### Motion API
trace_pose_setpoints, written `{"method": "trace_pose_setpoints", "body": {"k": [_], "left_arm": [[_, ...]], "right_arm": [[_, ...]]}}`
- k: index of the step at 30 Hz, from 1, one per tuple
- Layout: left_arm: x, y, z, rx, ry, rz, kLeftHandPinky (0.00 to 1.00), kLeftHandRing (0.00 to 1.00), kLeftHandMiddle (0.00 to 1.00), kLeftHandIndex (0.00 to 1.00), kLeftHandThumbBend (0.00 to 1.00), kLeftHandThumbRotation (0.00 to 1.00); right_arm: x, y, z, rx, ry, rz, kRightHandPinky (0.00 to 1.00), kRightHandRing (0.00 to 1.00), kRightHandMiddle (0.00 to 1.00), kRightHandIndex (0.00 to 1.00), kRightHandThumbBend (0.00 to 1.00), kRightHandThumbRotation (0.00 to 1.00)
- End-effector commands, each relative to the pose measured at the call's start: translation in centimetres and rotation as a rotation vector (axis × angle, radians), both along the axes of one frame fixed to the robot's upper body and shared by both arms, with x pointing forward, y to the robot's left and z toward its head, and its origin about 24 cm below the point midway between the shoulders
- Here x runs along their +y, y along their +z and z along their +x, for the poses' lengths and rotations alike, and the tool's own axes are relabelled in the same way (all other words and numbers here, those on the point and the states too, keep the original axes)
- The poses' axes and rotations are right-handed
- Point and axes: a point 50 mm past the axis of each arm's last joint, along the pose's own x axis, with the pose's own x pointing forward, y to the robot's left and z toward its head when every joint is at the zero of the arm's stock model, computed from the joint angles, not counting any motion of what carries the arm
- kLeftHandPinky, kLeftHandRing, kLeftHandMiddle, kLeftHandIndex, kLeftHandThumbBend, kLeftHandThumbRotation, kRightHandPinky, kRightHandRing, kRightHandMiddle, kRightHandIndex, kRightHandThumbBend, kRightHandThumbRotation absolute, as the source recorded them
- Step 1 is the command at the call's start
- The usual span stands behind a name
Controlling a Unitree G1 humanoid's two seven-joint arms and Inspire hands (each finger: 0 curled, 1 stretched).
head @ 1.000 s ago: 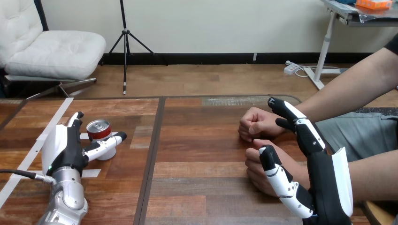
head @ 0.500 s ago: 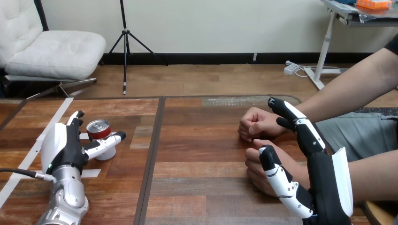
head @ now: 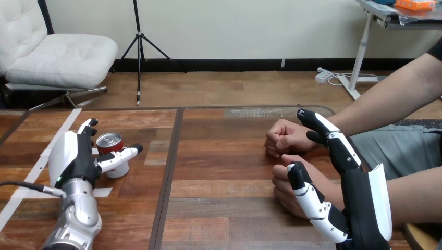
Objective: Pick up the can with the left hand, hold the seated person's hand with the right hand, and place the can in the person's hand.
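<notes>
A red can with a silver top stands upright at the table's left. My left hand is open beside it: the thumb reaches across the can's near side and the fingers rise just left of it. My right hand is open at the lower right, fingers straight and pointing away from me. The person's nearer hand, a loose fist on the table, lies between my right thumb and fingers. I cannot tell whether they touch. The person's farther hand is a fist resting just beyond it.
White tape strips mark the table at the left, around the can. A dark seam runs down the table's middle. Bare wood lies between the can and the person's hands. The person's forearms come in from the right.
My left hand has moved a little forward along the can, its fingers now further up the table. The can, my right hand and the person's hands have stayed put.
</notes>
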Motion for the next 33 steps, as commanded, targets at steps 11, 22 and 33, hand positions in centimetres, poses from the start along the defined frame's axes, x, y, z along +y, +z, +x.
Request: {"method": "trace_pose_setpoints", "body": {"k": [11, 22, 33], "left_arm": [[-1.44, 2.98, 2.62, -0.098, -0.052, 0.023, 0.71, 0.80, 0.85, 0.87, 0.84, 0.38], [-1.55, 2.97, 2.76, -0.081, -0.056, 0.036, 0.71, 0.80, 0.85, 0.87, 0.85, 0.38], [-1.58, 2.87, 2.87, -0.047, -0.070, 0.090, 0.71, 0.80, 0.85, 0.87, 0.85, 0.39]], "right_arm": [[0.00, 1.70, 0.44, -0.090, -0.003, -0.002, 0.80, 0.85, 0.84, 0.83, 0.52, 0.70], [0.03, 1.72, 0.34, -0.091, -0.005, 0.002, 0.80, 0.84, 0.84, 0.82, 0.52, 0.70], [-0.01, 1.78, 0.22, -0.087, -0.005, 0.001, 0.80, 0.85, 0.85, 0.83, 0.53, 0.70]]}}
